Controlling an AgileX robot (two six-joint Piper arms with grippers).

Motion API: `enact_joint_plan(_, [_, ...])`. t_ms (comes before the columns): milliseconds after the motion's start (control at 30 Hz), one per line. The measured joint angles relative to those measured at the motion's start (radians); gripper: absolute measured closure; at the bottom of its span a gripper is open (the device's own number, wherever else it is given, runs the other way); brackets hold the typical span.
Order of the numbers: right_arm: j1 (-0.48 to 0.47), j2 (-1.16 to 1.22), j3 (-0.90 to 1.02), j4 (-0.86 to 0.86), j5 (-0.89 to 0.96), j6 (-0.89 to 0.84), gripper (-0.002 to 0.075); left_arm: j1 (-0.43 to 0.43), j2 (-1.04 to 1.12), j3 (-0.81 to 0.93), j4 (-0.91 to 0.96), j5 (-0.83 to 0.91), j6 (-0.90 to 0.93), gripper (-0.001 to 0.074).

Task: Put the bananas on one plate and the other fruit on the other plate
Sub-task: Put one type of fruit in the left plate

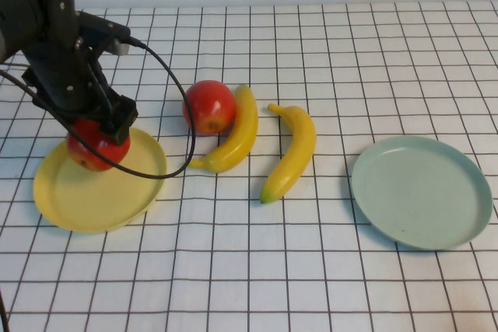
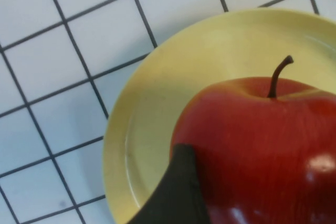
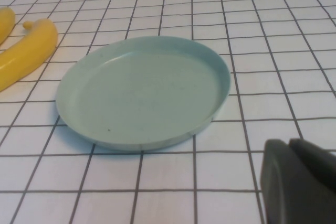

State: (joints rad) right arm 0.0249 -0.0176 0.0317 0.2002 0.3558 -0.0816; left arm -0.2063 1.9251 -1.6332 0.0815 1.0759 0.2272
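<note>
My left gripper is shut on a red apple at the far side of the yellow plate. In the left wrist view the apple fills the lower right over the yellow plate, with one dark finger against it. The second red apple lies on the table touching one banana. The other banana lies just right of it. The pale blue-green plate is empty at the right, also in the right wrist view. My right gripper is shut, near this plate, outside the high view.
A black cable loops from the left arm past the second apple. The table is a white cloth with a black grid. Both bananas' ends show in the right wrist view.
</note>
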Motion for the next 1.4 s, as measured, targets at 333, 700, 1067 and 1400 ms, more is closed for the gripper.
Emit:
enact_joint_plan(333, [0.0,0.0,0.0,0.0,0.0,0.0,0.0743,0.018,0.009,0.0,0.012,0.012,-0.021,0.0069])
enact_joint_plan(700, [0.0,0.0,0.0,0.0,0.0,0.0,0.0743,0.066,0.01,-0.009,-0.071,0.069,0.011,0.0066])
enact_joint_plan(1067, [0.0,0.0,0.0,0.0,0.0,0.0,0.0743,-0.031,0.013,-0.247,-0.163,0.012,0.064,0.0066])
enact_joint_plan(1400, [0.0,0.0,0.0,0.0,0.0,0.0,0.0743,-0.163,0.13,-0.257,-0.178,-0.149,0.133,0.0066])
